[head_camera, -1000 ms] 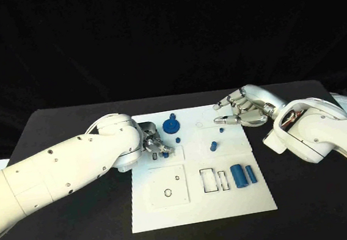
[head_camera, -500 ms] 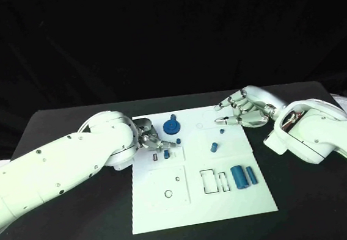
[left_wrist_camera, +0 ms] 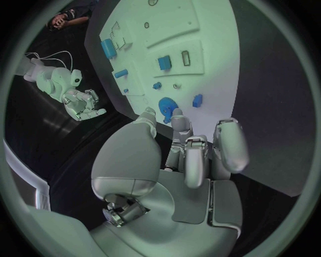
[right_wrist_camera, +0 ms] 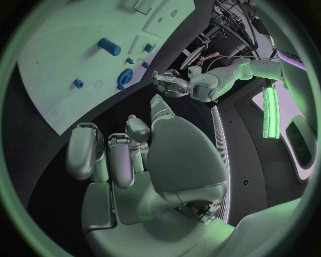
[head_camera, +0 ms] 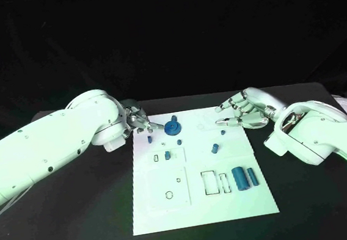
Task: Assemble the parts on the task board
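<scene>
Head view shows the white task board (head_camera: 203, 205) lying in the middle of the black tabletop (head_camera: 74, 222), and every place below is given from that board. The left robot hand (head_camera: 137, 123) hangs just off the board's far left corner, at the end of the left arm (head_camera: 36, 151). In the left wrist view its fingers (left_wrist_camera: 194, 155) are loosely curled with gaps between them, and nothing lies in them. The right robot hand (head_camera: 245, 110) hovers over the board's far right corner; its fingers (head_camera: 232, 120) are bent but apart and empty, as the right wrist view (right_wrist_camera: 117, 152) also shows.

On the board, a blue round gear-like part (head_camera: 172, 126) sits near the far edge, closest to the left robot hand. A small blue part (head_camera: 150, 139) lies beside it toward the left edge. Another small blue part (head_camera: 221, 130) lies near the far right edge, below the right robot hand's fingertips. A blue part (head_camera: 168, 155) sits in the left half, next to a small outlined slot (head_camera: 157, 157). A short blue peg (head_camera: 214, 147) lies right of the board's centre. Two blue cylinders (head_camera: 246, 177) lie side by side near the right edge of the near half, beside rectangular outlines (head_camera: 211, 181).
</scene>
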